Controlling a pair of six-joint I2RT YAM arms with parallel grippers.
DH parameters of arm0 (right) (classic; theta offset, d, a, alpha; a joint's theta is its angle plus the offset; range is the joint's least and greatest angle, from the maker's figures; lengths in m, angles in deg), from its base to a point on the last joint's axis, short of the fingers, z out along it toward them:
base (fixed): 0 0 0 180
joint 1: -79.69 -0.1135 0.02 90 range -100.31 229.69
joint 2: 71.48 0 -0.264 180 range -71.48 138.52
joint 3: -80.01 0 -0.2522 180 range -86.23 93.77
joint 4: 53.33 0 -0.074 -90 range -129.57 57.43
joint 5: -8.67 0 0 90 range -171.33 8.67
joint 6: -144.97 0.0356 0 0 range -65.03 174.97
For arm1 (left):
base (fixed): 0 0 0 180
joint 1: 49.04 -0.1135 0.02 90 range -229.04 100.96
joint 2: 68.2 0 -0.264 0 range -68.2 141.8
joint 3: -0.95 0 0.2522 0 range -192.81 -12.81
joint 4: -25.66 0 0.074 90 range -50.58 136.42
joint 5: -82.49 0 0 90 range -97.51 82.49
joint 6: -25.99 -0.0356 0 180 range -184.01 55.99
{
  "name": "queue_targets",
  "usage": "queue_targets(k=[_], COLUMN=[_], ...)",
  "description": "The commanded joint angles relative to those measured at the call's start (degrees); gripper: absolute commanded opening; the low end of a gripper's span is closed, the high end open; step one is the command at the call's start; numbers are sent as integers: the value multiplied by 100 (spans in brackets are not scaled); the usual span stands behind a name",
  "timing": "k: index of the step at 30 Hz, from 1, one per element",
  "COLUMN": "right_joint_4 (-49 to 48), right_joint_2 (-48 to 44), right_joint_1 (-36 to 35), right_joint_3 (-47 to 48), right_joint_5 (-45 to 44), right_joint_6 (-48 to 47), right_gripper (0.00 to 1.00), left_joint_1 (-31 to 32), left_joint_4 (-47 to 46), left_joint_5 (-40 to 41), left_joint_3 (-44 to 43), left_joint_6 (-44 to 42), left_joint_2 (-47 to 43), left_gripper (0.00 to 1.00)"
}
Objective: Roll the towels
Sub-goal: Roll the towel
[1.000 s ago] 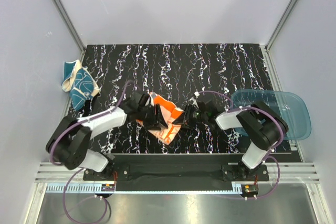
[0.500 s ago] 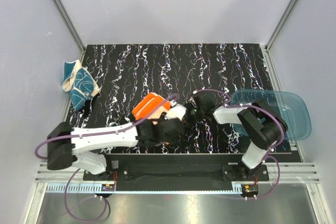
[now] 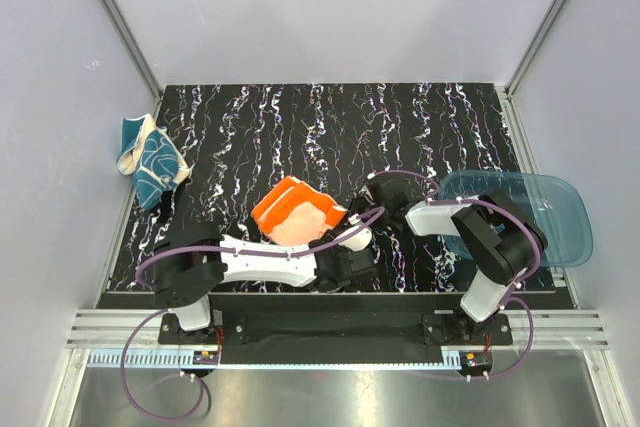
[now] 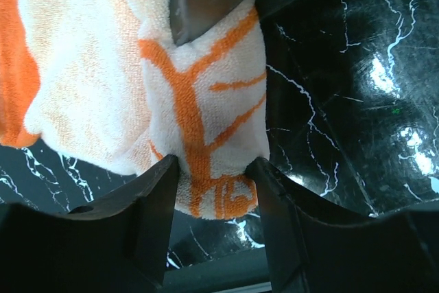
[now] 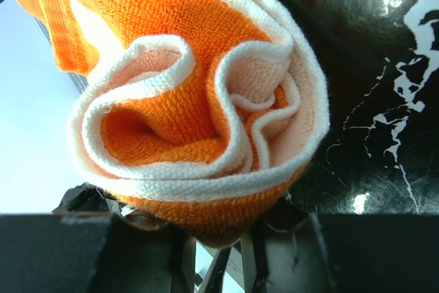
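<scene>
Orange towel (image 3: 295,215), partly rolled, points its long axis at the blue tray (image 3: 562,239). Left gripper (image 4: 212,164), arm outstretched trayward, is part open around its edge; right gripper (image 5: 214,245) pinches its spiral end.

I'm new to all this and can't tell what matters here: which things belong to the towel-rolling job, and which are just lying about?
Part of the job:
- orange towel, partly rolled, in the middle
- teal towel, bunched up at the far left, not rolled yet

Just lying about:
- translucent blue tray, at the right edge
</scene>
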Motion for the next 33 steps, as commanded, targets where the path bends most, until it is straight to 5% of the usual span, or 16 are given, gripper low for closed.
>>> queue_targets(k=[1, 18, 21, 26, 31, 33], right_joint_4=[875, 1921, 2009, 2070, 2324, 2833], right_joint_2=[170, -76, -94, -68, -103, -199], right_joint_1=[-77, -68, -60, -68, -60, -68], right_joint_3=[-96, 527, 572, 537, 607, 843], right_joint_5=[-340, -94, -42, 28, -41, -278], right_joint_6=[-94, -357, -401, -471, -603, -805], right_gripper=[19, 25, 25, 26, 32, 42], left_joint_1=[11, -15, -77, -331, -560, -709], left_joint_4=[-460, -1058, -1058, -1303, -1409, -1418], left_joint_5=[-25, -816, -878, -1238, -1721, -1940], left_joint_3=[94, 710, 736, 903, 1000, 1018], left_joint_6=[83, -172, -189, -321, -558, -646], left_joint_2=[139, 358, 437, 350, 201, 122], left_gripper=[52, 65, 61, 28, 24, 24])
